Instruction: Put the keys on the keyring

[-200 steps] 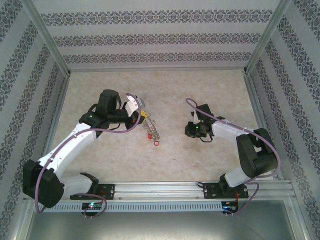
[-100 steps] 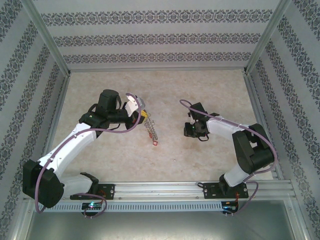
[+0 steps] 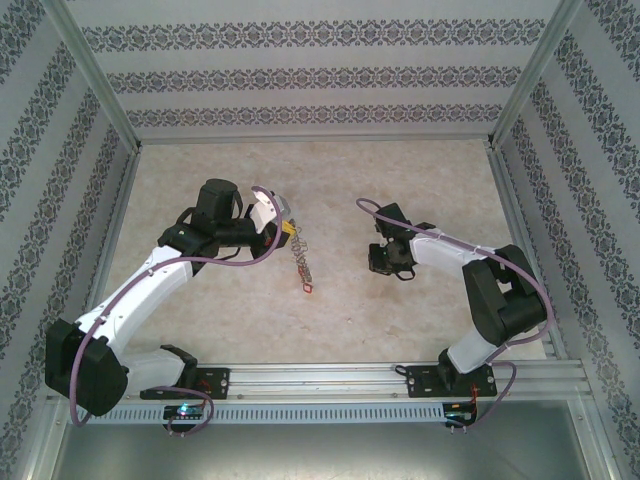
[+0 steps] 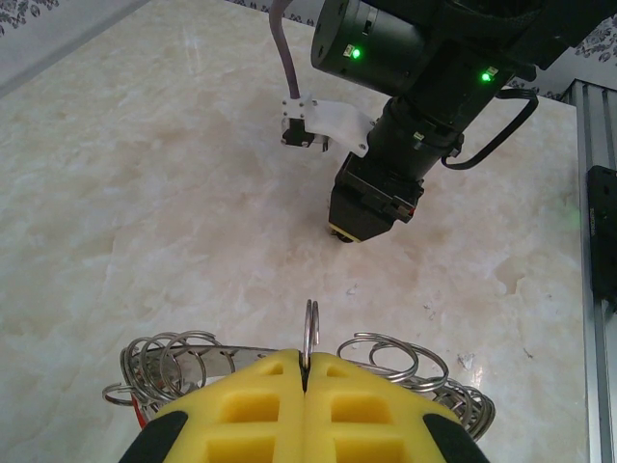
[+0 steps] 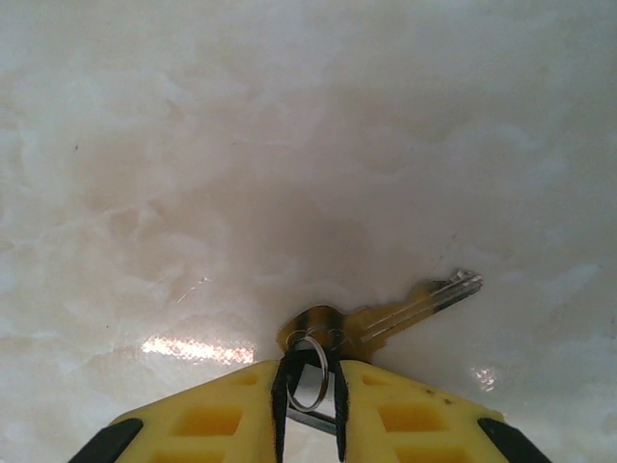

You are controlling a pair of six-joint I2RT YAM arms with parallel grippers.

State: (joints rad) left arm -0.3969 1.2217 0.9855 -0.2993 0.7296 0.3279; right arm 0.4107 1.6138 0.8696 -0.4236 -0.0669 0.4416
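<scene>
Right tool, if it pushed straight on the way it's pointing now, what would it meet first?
The key, lying flat just ahead of the right tool with its small ring between the fingers; right under it, the table. Depth is hard to judge.

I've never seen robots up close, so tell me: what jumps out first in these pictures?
The yellow left gripper, at the bottom of its wrist view, is pinched shut on one upright loop of the silvery keyring. In the right wrist view, the right gripper has a key's small ring between its part-open fingers, the blade lying on the marbled table.
</scene>
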